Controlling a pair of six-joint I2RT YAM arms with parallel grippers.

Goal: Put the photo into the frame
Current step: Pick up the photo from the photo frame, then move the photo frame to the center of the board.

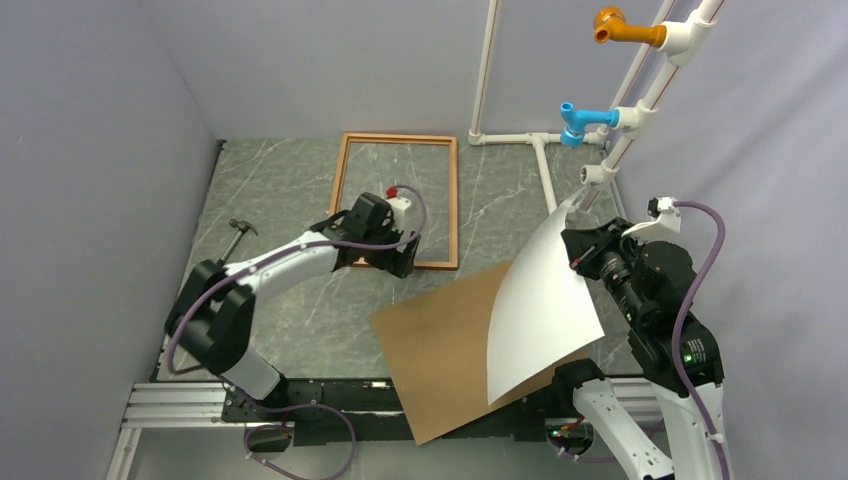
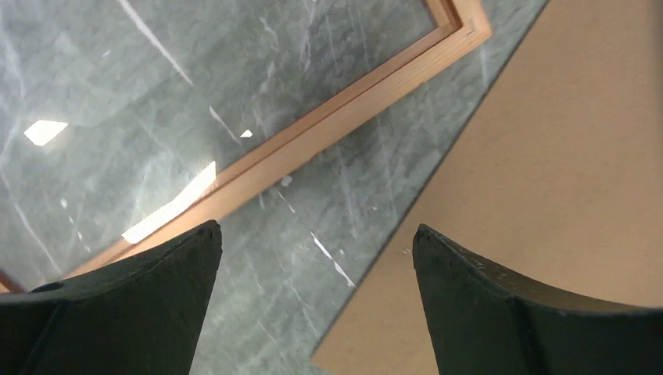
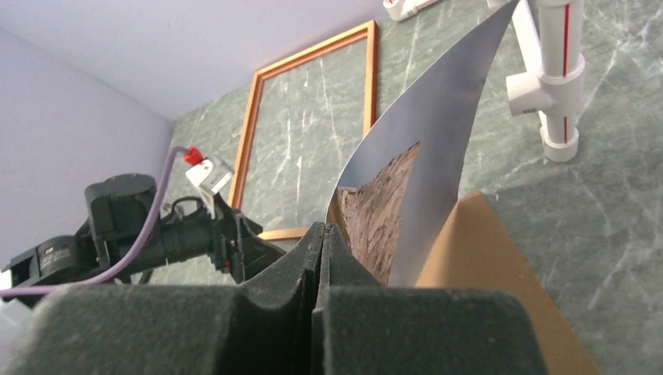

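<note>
The frame (image 1: 400,137) of thin reddish wood lies flat at the back of the marble table, with nothing inside it. My left gripper (image 1: 393,264) hovers over the middle of its near rail; in the left wrist view it (image 2: 317,234) stands open and empty, above the frame's rail (image 2: 328,129) and an edge of the brown backing board (image 2: 547,195). My right gripper (image 3: 323,228) is shut on one edge of the photo (image 1: 540,310), holding it up and curled over the board, white back toward the top camera. The right wrist view shows its rocky print (image 3: 383,211).
The brown backing board (image 1: 440,350) lies askew at the near middle, overhanging the table's front edge. A hammer (image 1: 238,232) rests at the left. A white pipe rack (image 1: 545,165) with blue (image 1: 575,122) and orange (image 1: 612,24) fittings stands at the back right. Grey walls enclose the table.
</note>
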